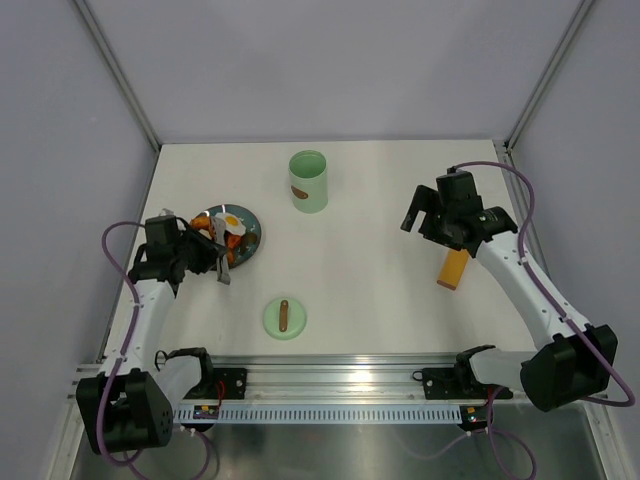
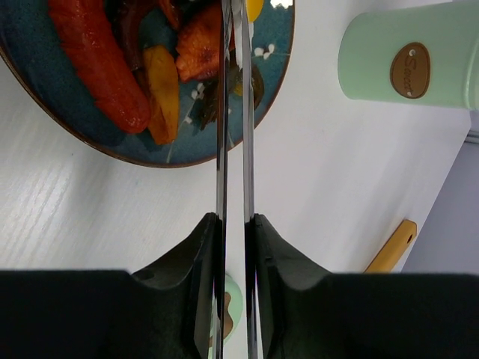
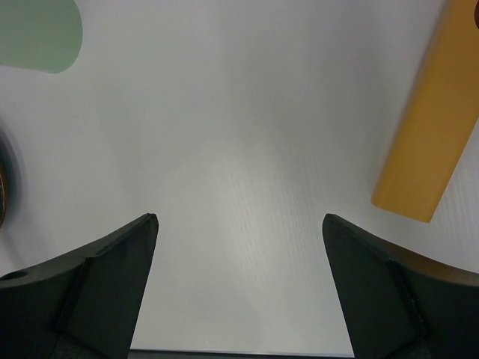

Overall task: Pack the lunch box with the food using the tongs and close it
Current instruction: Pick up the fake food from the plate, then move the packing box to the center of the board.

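My left gripper (image 2: 233, 218) is shut on the silver tongs (image 2: 223, 127), squeezing the two arms nearly parallel. The arms reach over the dark blue plate (image 2: 281, 82) among the food: a red piece (image 2: 97, 63) and orange pieces (image 2: 198, 48). Their tips run off the top edge, so I cannot tell whether they pinch anything. The mint-green lunch box (image 1: 309, 182) stands upright and uncovered at the back centre. Its lid (image 1: 284, 318) lies flat near the front. My right gripper (image 3: 239, 221) hangs open over bare table at the right, holding nothing.
An orange-yellow strip (image 1: 454, 268) lies on the table just below the right gripper (image 1: 422, 216). The plate (image 1: 252, 240) with food sits at the left beside the left gripper (image 1: 205, 255). Grey walls enclose the table; a metal rail runs along the front.
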Robot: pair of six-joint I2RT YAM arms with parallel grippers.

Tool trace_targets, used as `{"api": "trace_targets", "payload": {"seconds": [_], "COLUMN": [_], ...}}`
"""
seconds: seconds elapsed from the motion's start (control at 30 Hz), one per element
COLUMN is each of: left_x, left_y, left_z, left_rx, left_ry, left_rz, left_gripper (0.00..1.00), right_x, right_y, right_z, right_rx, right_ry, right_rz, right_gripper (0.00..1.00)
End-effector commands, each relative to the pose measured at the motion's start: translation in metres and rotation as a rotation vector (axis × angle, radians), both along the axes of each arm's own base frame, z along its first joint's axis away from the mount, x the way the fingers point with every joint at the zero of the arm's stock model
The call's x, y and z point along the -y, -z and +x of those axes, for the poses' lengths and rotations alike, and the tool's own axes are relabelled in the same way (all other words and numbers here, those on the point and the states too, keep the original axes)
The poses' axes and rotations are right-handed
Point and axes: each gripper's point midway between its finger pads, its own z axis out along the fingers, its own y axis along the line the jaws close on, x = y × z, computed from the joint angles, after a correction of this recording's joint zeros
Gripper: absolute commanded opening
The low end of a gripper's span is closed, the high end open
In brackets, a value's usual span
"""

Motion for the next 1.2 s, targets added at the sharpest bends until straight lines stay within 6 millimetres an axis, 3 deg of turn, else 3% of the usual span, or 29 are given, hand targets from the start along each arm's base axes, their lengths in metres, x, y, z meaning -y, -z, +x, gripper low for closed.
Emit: {"api": "trace_targets", "payload": {"seconds": [0.0, 0.27, 0.43, 0.47, 0.5, 0.53, 0.57, 0.6, 0.63, 0.67, 0.7, 0.73, 0.77, 0.8, 0.93, 1.07, 1.17], "left_x": [-0.003, 0.0, 0.013, 0.016, 0.017, 0.019, 0.02, 0.023, 0.026, 0.028, 0.029, 0.031, 0.032, 0.034, 0.041, 0.046, 0.051], "left_y": [-0.042, -0.086, -0.117, -0.128, -0.132, -0.136, -0.142, -0.146, -0.149, -0.151, -0.153, -0.157, -0.159, -0.162, -0.176, -0.191, -0.199], "left_z": [0.009, 0.007, 0.012, 0.013, 0.014, 0.014, 0.015, 0.016, 0.017, 0.018, 0.018, 0.019, 0.02, 0.02, 0.02, 0.02, 0.019], "left_rx": [0.118, 0.185, 0.262, 0.289, 0.302, 0.312, 0.33, 0.351, 0.365, 0.373, 0.377, 0.386, 0.393, 0.403, 0.431, 0.466, 0.482], "left_ry": [0.046, 0.141, 0.227, 0.246, 0.257, 0.273, 0.284, 0.3, 0.317, 0.326, 0.333, 0.345, 0.348, 0.357, 0.413, 0.437, 0.463], "left_rz": [0.063, 0.126, 0.103, 0.097, 0.102, 0.1, 0.099, 0.097, 0.085, 0.081, 0.075, 0.066, 0.061, 0.058, 0.056, 0.042, 0.027], "left_gripper": [0.0, 0.0, 0.0, 0.0, 0.0, 0.0, 0.0, 0.0, 0.0, 0.0, 0.0, 0.0, 0.0, 0.0, 0.0, 0.0, 0.0], "right_x": [-0.012, -0.029, -0.063, -0.072, -0.079, -0.089, -0.095, -0.101, -0.101, -0.102, -0.102, -0.109, -0.108, -0.114, -0.125, -0.135, -0.146], "right_y": [-0.013, -0.016, -0.009, -0.019, -0.008, -0.01, -0.022, -0.009, -0.008, -0.022, -0.003, -0.005, -0.02, 0.0, 0.016, 0.04, 0.059], "right_z": [0.01, 0.033, 0.054, 0.063, 0.071, 0.075, 0.088, 0.098, 0.109, 0.126, 0.14, 0.147, 0.169, 0.179, 0.22, 0.258, 0.275], "right_rx": [0.05, 0.079, 0.056, 0.083, 0.052, 0.048, 0.085, 0.06, 0.065, 0.102, 0.047, 0.026, 0.068, 0.002, -0.048, -0.047, -0.087], "right_ry": [-0.027, -0.055, -0.135, -0.16, -0.171, -0.205, -0.217, -0.219, -0.213, -0.203, -0.162, -0.186, -0.182, -0.157, -0.129, -0.095, -0.101], "right_rz": [0.04, 0.075, 0.183, 0.21, 0.22, 0.253, 0.275, 0.278, 0.283, 0.299, 0.33, 0.406, 0.462, 0.519, 0.547, 0.573, 0.618], "right_gripper": [0.99, 1.0, 1.0, 0.99, 0.99, 0.99, 1.0, 0.99, 1.0, 1.0, 0.99, 0.98, 0.94, 0.88, 0.72, 0.64, 0.58]}}
